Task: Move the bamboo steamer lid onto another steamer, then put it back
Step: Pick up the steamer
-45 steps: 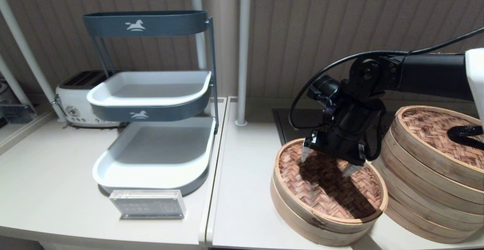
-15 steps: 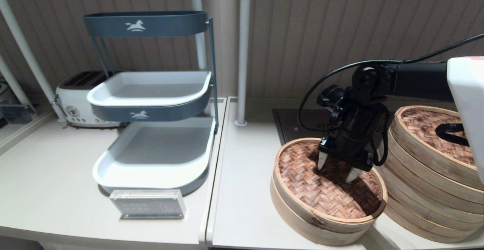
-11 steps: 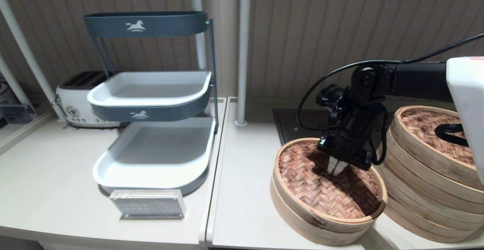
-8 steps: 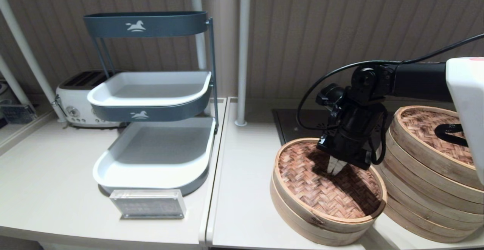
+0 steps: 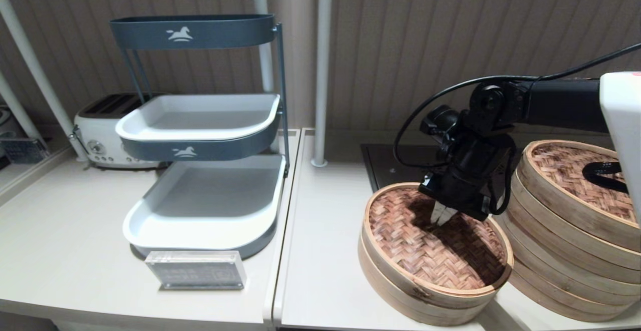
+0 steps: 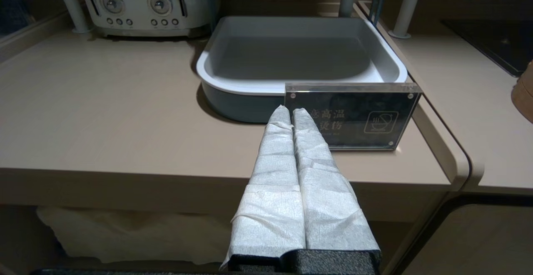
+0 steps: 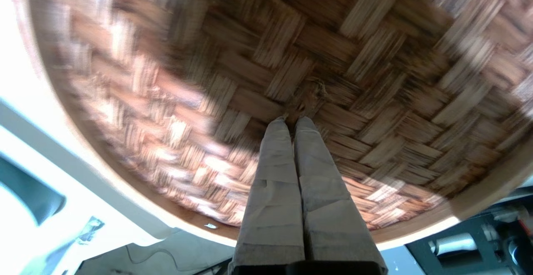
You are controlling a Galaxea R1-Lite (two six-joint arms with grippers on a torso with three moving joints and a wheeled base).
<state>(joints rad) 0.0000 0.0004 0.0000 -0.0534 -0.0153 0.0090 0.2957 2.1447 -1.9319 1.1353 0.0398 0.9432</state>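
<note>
The bamboo steamer lid (image 5: 425, 256), reddish-brown weave with a dark smudge on its pale front rim, lies on a low steamer (image 5: 395, 303) at the table's front right. My right gripper (image 5: 440, 219) points down at the lid's middle, shut, its fingertips pinched at the tiny centre loop (image 7: 310, 96). In the right wrist view the lid (image 7: 374, 79) fills the picture behind the gripper (image 7: 291, 119). The other steamer (image 5: 566, 251), a tall stack of pale rings with its own woven lid, stands just right of it. My left gripper (image 6: 291, 109) is shut and parked above the left table's front edge.
A three-tier grey rack (image 5: 150, 238) stands on the left table with an acrylic sign (image 5: 195, 270) before it and a white toaster (image 5: 100, 130) behind. A dark cooktop (image 5: 395, 163) lies behind the low steamer. A white pole (image 5: 320, 70) rises at centre back.
The right gripper came down open over the lid's middle, then shut at the centre loop. Since then it has risen a touch. The lid looks to be in the same place.
</note>
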